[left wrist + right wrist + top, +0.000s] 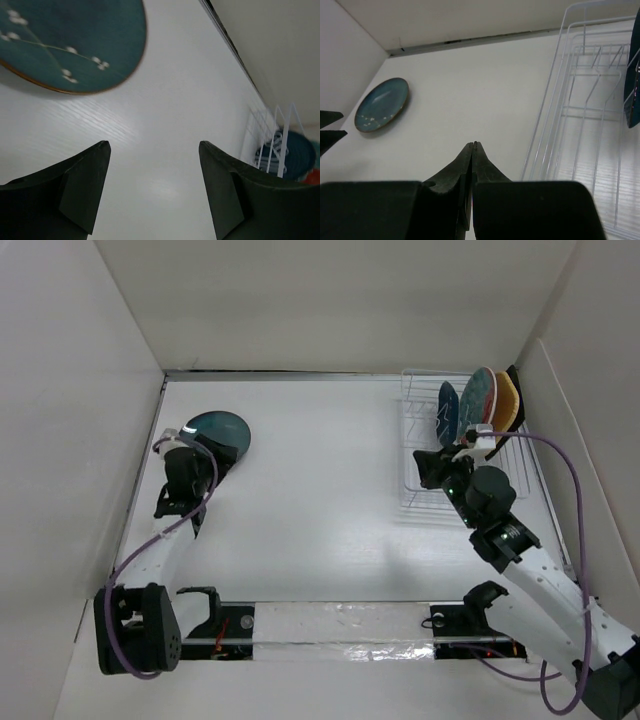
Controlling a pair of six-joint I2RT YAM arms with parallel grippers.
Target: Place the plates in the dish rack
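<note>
"The plates (478, 400): was any of them between the fingers?"

"None. The left gripper (152, 150) stood wide apart with only bare table (165, 100) showing in the gap. The right gripper (471, 145) was pressed closed, tip to tip, on nothing."

"And just beyond the tips?"

"Ahead of the left one lay the round dark teal plate (75, 45), flat on the table, near but not touched, close to the left wall (90, 440). The right gripper hung at the near left corner of the dish rack (570, 100), just beside the wire."

"The rest?"

"Standing on edge in the far end of the rack: the navy leaf-shaped plate (448, 412), the floral one, a tan one (505, 400), and what looked like a dark-rimmed one behind, mostly hidden."

"So one plate left, I'd judge. What could spoil it?"

"It lay flat with a shallow rim. Fingers coming down on it might only shove it along the smooth table toward the wall, or pinch the edge thinly so that it tips out in the lift. The rack was well apart from it, across the table, so the carry or a hand-over gave more chance to drop it. And the right gripper sat near enough the wire to snag and drag the rack, toppling the plates already stood there."
</note>
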